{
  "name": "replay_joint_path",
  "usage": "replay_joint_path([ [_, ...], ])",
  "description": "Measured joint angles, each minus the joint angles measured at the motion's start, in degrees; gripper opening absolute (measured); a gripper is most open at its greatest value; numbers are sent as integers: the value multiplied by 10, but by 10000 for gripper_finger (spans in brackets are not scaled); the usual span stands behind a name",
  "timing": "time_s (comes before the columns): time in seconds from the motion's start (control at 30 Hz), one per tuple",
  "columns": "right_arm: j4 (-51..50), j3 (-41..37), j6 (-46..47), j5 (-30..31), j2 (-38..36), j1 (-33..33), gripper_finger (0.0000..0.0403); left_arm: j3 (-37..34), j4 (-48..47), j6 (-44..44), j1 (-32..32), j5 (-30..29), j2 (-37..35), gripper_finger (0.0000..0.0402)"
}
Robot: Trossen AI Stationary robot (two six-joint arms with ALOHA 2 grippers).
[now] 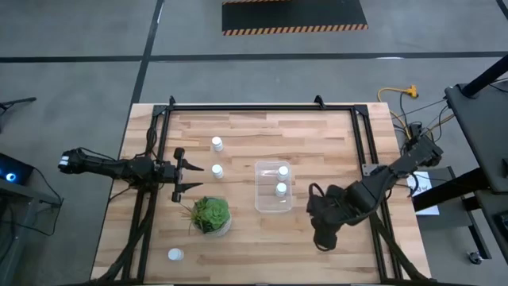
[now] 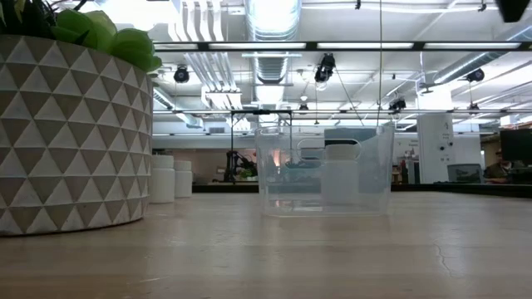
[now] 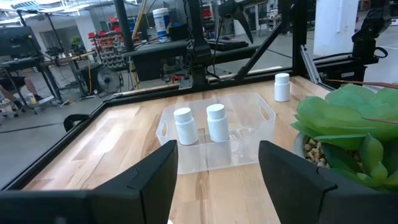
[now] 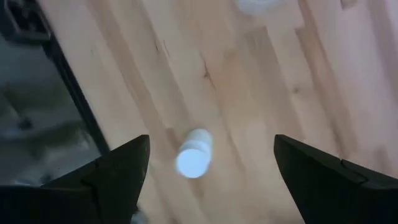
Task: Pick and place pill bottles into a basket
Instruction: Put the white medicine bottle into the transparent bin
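Observation:
The clear basket (image 1: 274, 189) stands mid-table with two white pill bottles (image 1: 282, 179) upright inside; they also show in the left wrist view (image 3: 200, 123). Two bottles (image 1: 217, 156) stand at the far left of the basket, and one (image 1: 175, 254) stands near the front left. My right gripper (image 1: 321, 241) is open, pointing down over another bottle (image 4: 194, 152) on the table, well above it. My left gripper (image 1: 193, 176) is open and level, left of the basket (image 3: 214, 134), empty.
A green plant in a round patterned pot (image 1: 210, 215) stands between my left gripper and the front edge, close to the basket's near left corner. A black frame (image 1: 262, 107) runs round the table's far and side edges. Bare wood lies right of the basket.

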Motion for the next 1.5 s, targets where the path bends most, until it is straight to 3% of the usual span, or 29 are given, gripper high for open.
replay_joint_path([
  [0.27,-2,-1,284,-16,23,16,329,0,0,0,0,0,0,207],
  [0.63,3,-2,463,-65,86,70,329,0,0,0,0,0,0,207],
  [1.03,19,-14,498,-52,119,112,329,0,0,0,0,0,0,207],
  [1.27,104,-63,497,-40,118,113,329,0,0,0,0,0,0,207],
  [1.5,106,-98,496,-45,102,113,329,0,0,0,0,0,-1,207],
])
